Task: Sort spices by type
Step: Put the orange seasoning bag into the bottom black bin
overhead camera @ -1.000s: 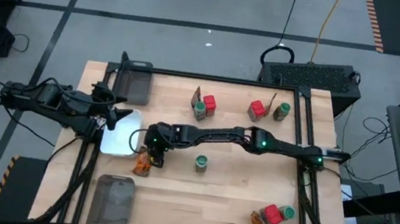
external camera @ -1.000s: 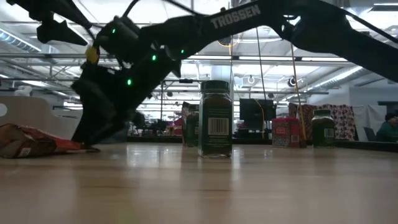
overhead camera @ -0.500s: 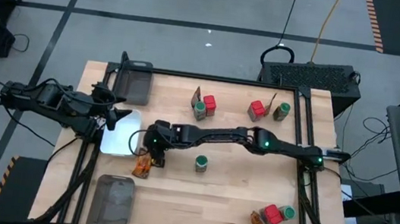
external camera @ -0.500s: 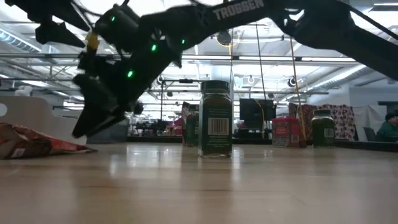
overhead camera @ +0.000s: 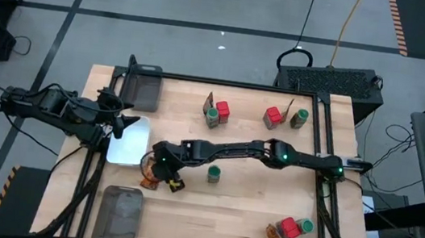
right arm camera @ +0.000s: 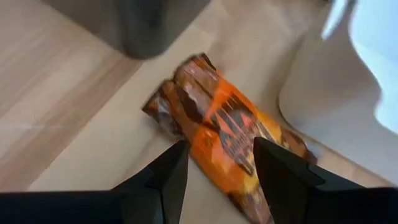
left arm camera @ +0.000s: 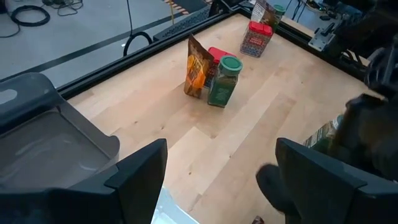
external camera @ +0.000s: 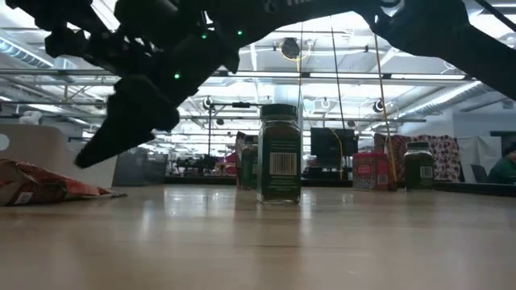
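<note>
Right gripper (overhead camera: 164,171): reaches across the table to its left part and hangs above a brown-orange sachet (right arm camera: 227,134); its two fingers (right arm camera: 163,182) stand apart with a narrow gap and grip nothing, the sachet showing between them below.
Sachet under the right gripper: lies flat on the wood (overhead camera: 150,180), just beside the rim of the white dish (overhead camera: 130,140) and near the front grey tray (overhead camera: 119,215); in the low view it lies at the far left (external camera: 44,184). Its print is too blurred to read.
Left gripper (overhead camera: 120,121): waits at the table's left edge, over the white dish; its fingers (left arm camera: 137,171) are spread wide and empty.
Lone jar (overhead camera: 213,173): green lid, upright mid-table, apart from the other spices; in the low view (external camera: 279,153) it shows a dark label with a white barcode, the small text unreadable.
Back middle group: a red box (overhead camera: 222,110), a green-lidded jar (overhead camera: 211,116) and an upright sachet (left arm camera: 197,67), close together.
Back right group: a red box (overhead camera: 273,117), a jar (overhead camera: 300,118) and a sachet (overhead camera: 288,108) between them.
Front right group: a red box (overhead camera: 289,226), a jar (overhead camera: 304,225) and a sachet (overhead camera: 273,233), near the table's corner.
Back grey tray (overhead camera: 141,88): at the back left corner.
Writing: none on the arm can be read in the low view; the red box labels carry fine print too small to make out.
</note>
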You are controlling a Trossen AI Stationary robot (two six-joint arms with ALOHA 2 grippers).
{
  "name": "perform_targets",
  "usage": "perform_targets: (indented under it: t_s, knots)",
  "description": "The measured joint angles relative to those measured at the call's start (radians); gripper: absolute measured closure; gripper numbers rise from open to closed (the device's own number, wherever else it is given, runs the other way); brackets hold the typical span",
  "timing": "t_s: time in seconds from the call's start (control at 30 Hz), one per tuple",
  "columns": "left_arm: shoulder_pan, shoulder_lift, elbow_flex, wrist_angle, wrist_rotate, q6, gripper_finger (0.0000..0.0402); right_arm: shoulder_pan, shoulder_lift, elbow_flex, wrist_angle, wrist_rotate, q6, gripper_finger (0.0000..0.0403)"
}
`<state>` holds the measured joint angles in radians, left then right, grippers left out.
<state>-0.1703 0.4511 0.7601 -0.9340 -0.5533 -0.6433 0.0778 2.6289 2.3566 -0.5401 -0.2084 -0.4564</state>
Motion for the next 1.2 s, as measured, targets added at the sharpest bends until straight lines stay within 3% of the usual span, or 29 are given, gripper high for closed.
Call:
perform_targets:
  t_s: [0.73, 0.87, 1.07, 1.2]
  knots:
    - [0.000, 0.000, 0.000, 0.006, 0.000, -0.007, 0.0098, 0.004, 0.085, 0.002, 0.083, 0.012, 0.031, 0.0237]
    - [0.000, 0.000, 0.000, 0.007, 0.000, -0.008, 0.0098, 0.005, 0.085, 0.002, 0.076, 0.016, 0.070, 0.0273]
    - [0.000, 0.000, 0.000, 0.008, 0.000, -0.009, 0.0098, 0.005, 0.087, 0.002, 0.078, 0.022, 0.071, 0.0382]
    - [0.000, 0.000, 0.000, 0.008, 0.000, -0.009, 0.0098, 0.006, 0.079, 0.001, 0.072, 0.029, 0.071, 0.0394]
